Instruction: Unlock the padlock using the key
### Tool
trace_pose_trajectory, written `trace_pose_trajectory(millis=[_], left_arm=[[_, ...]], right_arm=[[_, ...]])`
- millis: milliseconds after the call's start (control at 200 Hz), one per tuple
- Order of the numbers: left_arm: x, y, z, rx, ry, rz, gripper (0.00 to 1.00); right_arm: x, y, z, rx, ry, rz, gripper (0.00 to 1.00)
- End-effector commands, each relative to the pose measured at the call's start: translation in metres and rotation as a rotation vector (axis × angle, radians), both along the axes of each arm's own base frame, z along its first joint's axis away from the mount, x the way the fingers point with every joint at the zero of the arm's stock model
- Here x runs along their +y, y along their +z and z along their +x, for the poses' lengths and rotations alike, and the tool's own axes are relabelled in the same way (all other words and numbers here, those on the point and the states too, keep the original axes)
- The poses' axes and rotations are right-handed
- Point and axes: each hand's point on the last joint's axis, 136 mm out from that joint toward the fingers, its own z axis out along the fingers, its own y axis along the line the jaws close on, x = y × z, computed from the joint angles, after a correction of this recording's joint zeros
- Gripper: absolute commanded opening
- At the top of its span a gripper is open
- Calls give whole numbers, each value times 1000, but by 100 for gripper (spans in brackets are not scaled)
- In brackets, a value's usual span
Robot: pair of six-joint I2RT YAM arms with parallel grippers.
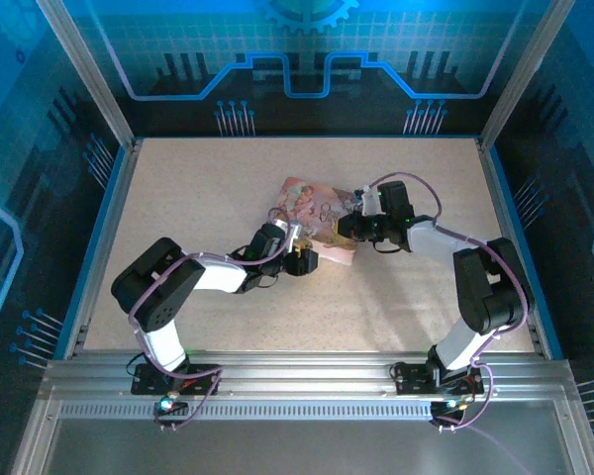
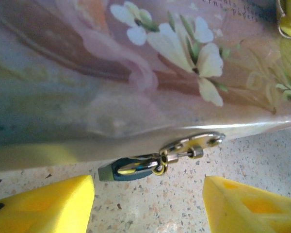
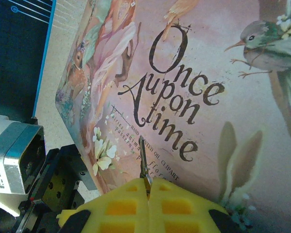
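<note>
The padlock [image 2: 131,167] lies on the desk [image 2: 262,150] against the tin [image 2: 136,73], hooked, it seems, to its clasp. I'd judge it light, hard and slippery, best pinched across the body. The left pincer [image 2: 148,187] waits released just short of it, and the right pincer [image 3: 149,187] clenches the thin key [image 3: 144,165].

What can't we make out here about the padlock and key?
- Left wrist view: the padlock is blurred, so its keyhole and whether the shackle is latched cannot be told.
- Right wrist view: the key is pinched by the right gripper. Its held end is buried between the fingers, and its teeth are too small to read.
- Top view: the left gripper covers the near edge of the tin.
</note>
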Motion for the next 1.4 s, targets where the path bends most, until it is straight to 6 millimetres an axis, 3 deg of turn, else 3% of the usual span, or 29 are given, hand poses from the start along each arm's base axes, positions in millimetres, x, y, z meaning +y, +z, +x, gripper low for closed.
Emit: trace_pose_trajectory(millis=[0, 465, 870, 1391], left_arm=[[-3, 6, 13, -41, 23, -25, 61], [-6, 4, 17, -35, 28, -39, 53], [-11, 13, 25, -58, 38, -54, 47], [-18, 1, 23, -35, 38, -24, 43]], right_arm=[[-6, -36, -22, 124, 0, -93, 0], [-3, -37, -23, 126, 6, -86, 0], [-2, -36, -22, 123, 5, -82, 0], [-1, -35, -21, 121, 3, -78, 0]])
